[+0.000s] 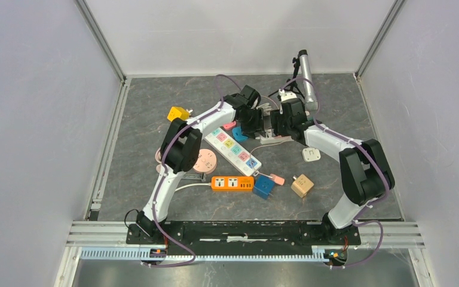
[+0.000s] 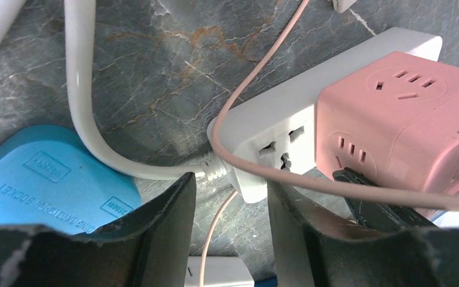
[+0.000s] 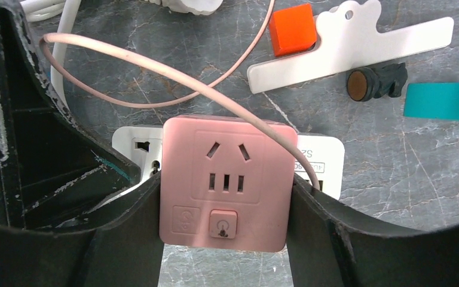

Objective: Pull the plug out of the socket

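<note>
- At the table's far middle, the cube (image 3: 224,179) sits on the socket (image 2: 275,113)
- A cord (image 3: 155,63) lies across the cube's top
- The right gripper (image 3: 224,197) touches the cube on both sides
- The left gripper (image 2: 232,191) straddles the socket's cabled end
- The long strip (image 1: 234,149) lies nearer, leftward, with the short strip (image 1: 232,183) before it

This is looking like a robotics lab test cell: plain grey panels (image 1: 36,131) in aluminium framing (image 1: 103,39) are enclosing a marble-patterned table (image 1: 149,101), with a left arm (image 1: 182,146) and right arm (image 1: 361,164) sitting bolted to a rail (image 1: 245,230) among scattered power strips (image 1: 234,147).
</note>
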Motion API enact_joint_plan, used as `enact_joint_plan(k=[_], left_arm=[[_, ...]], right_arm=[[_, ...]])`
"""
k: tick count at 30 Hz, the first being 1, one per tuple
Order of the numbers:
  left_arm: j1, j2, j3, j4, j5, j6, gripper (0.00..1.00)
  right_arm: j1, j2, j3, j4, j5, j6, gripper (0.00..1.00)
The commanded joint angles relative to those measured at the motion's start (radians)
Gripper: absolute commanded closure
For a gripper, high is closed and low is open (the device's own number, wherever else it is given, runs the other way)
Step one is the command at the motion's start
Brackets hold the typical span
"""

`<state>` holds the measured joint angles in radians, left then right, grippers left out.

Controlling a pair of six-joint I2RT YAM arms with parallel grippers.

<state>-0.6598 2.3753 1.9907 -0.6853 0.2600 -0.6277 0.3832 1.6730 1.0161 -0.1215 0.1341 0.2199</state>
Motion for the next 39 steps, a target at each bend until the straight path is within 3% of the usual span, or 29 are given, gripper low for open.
enact_joint_plan(k=[1, 10, 17, 23, 32, 39], left_arm=[[-0.023, -0.021, -0.072, 0.000, -0.111, 0.014, 0.48], [-0.029, -0.029, -0.126, 0.004, -0.168, 0.029, 0.52], [-0.029, -0.027, -0.139, 0.004, -0.181, 0.037, 0.52], [-0.029, -0.021, -0.140, -0.006, -0.182, 0.034, 0.53], [-0.030, -0.017, -0.146, -0.016, -0.181, 0.031, 0.54], [-0.030, -0.016, -0.147, -0.015, -0.180, 0.026, 0.56]], right_arm=[[0.064, 0.015, -0.012, -0.048, -0.097, 0.135, 1.00], [0.065, 0.012, 0.014, -0.064, -0.029, 0.110, 1.00], [0.074, 0.008, -0.010, 0.046, -0.131, 0.118, 1.00], [0.119, 0.056, 0.082, -0.097, 0.006, 0.079, 1.00], [0.060, -0.007, 0.049, -0.003, -0.163, 0.120, 1.00], [0.090, 0.007, 0.037, -0.033, -0.099, 0.093, 1.00]])
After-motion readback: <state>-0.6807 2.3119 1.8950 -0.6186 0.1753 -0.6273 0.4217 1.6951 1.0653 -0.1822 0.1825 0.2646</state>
